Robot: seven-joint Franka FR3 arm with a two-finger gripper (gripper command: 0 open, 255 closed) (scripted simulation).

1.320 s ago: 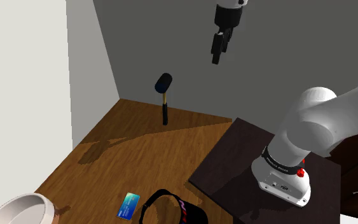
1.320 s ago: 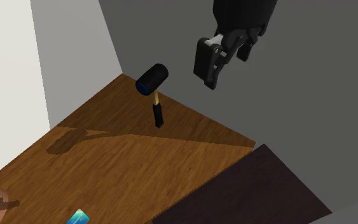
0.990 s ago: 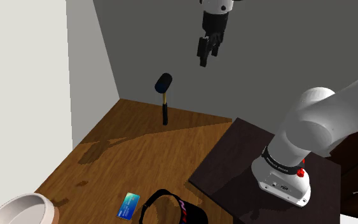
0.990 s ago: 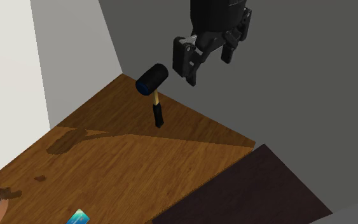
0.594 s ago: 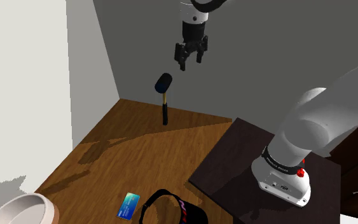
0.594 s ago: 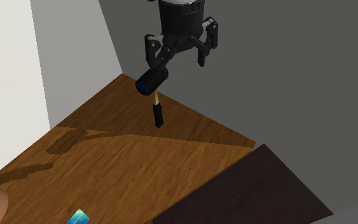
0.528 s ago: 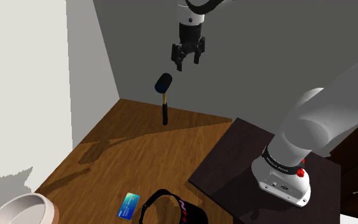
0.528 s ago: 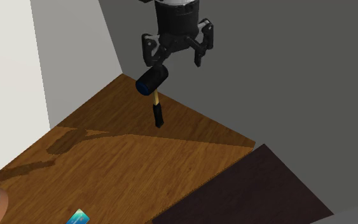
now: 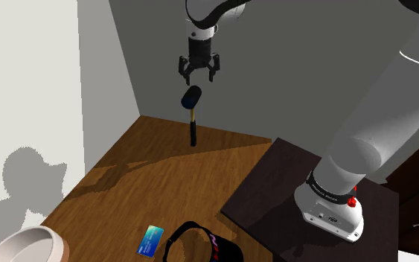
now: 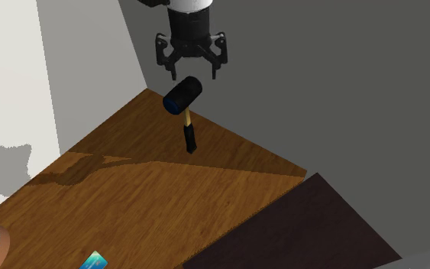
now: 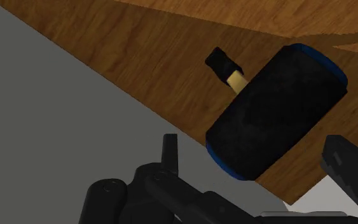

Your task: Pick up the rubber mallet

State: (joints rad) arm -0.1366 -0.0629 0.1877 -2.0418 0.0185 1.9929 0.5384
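I've swung the gripper (image 10: 192, 72) across to hang just above the head of the mallet (image 10: 183, 95), fingers spread apart, seemingly not touching, ready to descend.

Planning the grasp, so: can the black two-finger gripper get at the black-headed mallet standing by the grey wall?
Probably yes. The open black two-finger gripper hangs just above the upright black-headed mallet, with nothing between them. The grey wall close behind may crowd one finger.
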